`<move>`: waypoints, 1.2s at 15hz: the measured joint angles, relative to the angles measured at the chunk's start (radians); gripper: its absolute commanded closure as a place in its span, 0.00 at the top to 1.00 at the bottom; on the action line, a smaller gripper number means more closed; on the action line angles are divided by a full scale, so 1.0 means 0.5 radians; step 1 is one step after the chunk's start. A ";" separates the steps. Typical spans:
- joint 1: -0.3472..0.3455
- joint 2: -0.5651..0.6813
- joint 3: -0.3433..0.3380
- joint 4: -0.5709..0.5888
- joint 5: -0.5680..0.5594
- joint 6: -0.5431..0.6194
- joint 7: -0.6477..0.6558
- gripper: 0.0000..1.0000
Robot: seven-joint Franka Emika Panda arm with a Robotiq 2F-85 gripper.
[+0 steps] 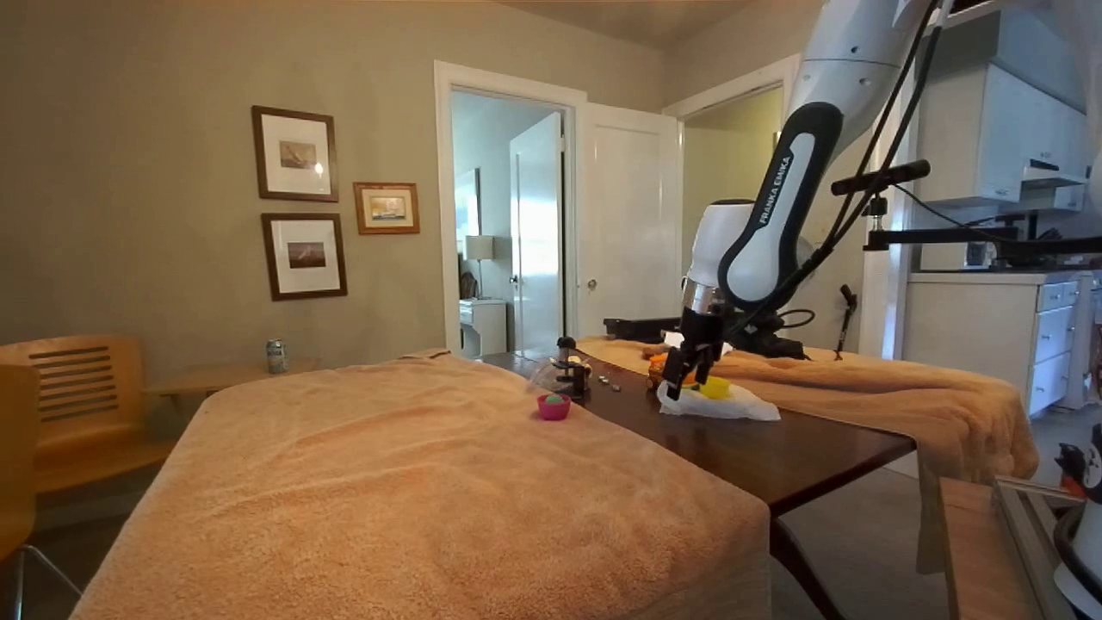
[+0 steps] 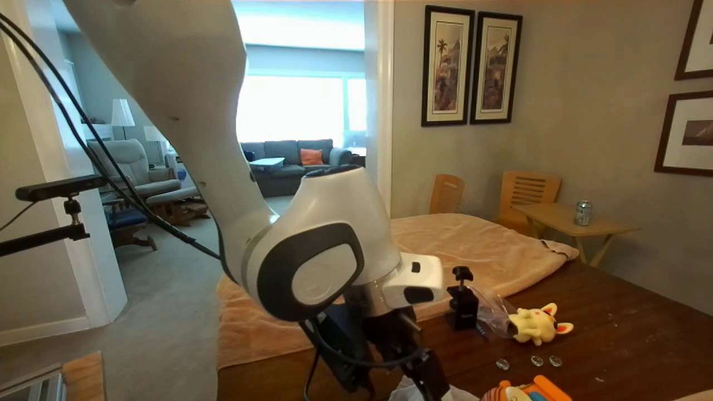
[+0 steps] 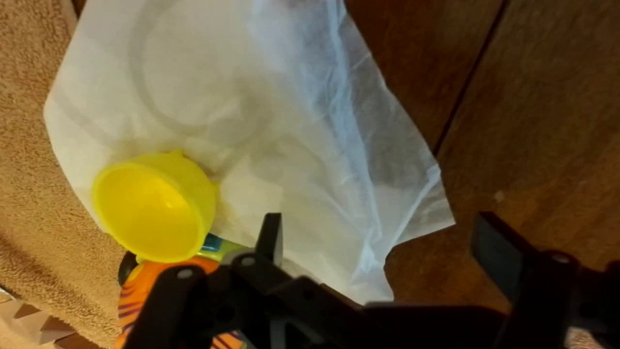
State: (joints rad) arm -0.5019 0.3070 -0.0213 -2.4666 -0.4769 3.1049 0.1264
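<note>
Gripper [image 3: 379, 232]: gaped wide, held nothing. Below, partly between jaws: white sheet [image 3: 256, 140]. Near one jaw's outer side: yellow cup [image 3: 155, 208], resting on sheet. On closing, likely risked snagging thin sheet edge, towing and tipping cup.

In the wrist view, a yellow plastic cup [image 3: 155, 208] and the black two-fingered tool [image 3: 378, 237] partly hide an orange, purple-striped toy [image 3: 133, 295]; the crinkled white sheet [image 3: 218, 92] runs off the top. In an exterior view, the toy [image 2: 548, 388] is cropped at the bottom. Peach fleece cloth [image 1: 413, 499] hides one edge of the dark wooden surface [image 1: 801, 456].
</note>
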 measured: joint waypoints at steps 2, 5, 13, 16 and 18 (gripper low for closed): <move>0.070 0.000 -0.053 0.000 0.054 0.000 -0.041 1.00; 0.143 0.000 -0.112 -0.001 0.174 0.003 -0.131 1.00; 0.369 -0.042 -0.370 -0.004 0.345 0.119 -0.300 1.00; 0.225 -0.043 -0.197 -0.022 0.354 0.081 -0.306 1.00; 0.040 -0.042 -0.001 -0.040 0.380 0.047 -0.332 1.00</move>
State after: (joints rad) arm -0.4820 0.2860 -0.0220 -2.4865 -0.2867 3.1284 -0.0396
